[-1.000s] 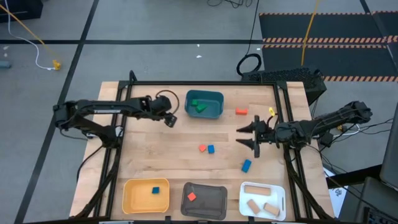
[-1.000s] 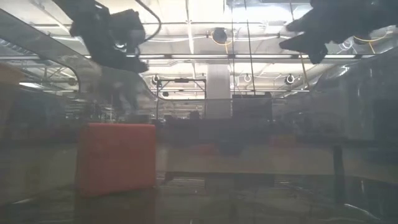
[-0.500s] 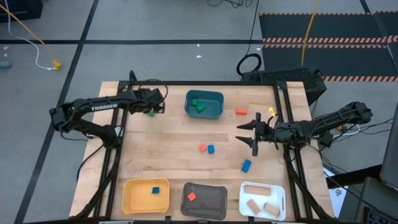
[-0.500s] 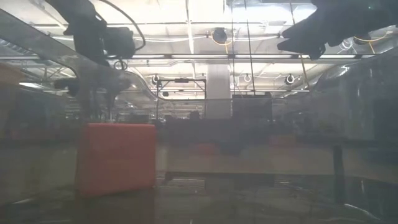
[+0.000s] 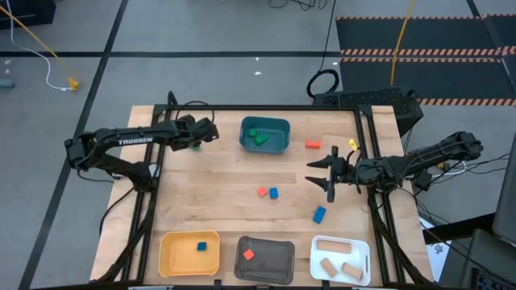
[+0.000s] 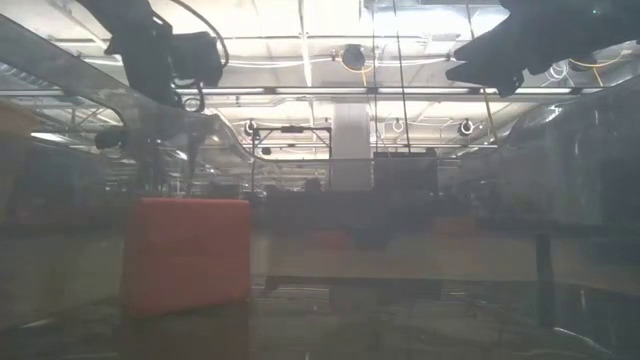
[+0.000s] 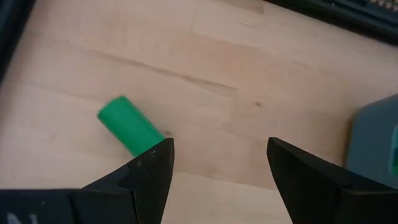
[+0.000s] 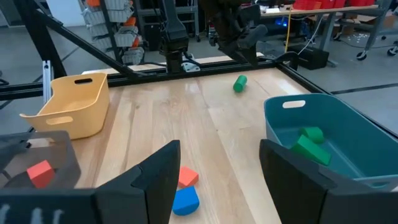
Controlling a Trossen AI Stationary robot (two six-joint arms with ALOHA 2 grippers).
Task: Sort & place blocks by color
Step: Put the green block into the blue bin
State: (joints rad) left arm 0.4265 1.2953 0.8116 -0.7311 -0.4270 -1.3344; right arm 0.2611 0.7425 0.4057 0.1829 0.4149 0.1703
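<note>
A green cylinder block lies on its side on the bare wood near the table's far left corner. My left gripper hovers open just above it; one fingertip stands beside the cylinder's end, apart from it as far as I can tell. In the high view the left gripper is left of the teal tray, which holds green blocks. My right gripper hangs open over the table's right part, touching nothing. Loose on the wood lie a red block, a red and blue pair, and a blue block.
Along the near edge stand a yellow tray with a blue block, a grey tray with a red block, and a white tray with tan blocks. Bare wood lies in the table's middle. The low view shows at its lower left a red block close to the camera.
My left gripper has drawn back from beside the teal tray toward the table's far left corner and turned, staying open. The green cylinder now shows on the wood beside it. My right gripper has rolled a little about its wrist without shifting place.
</note>
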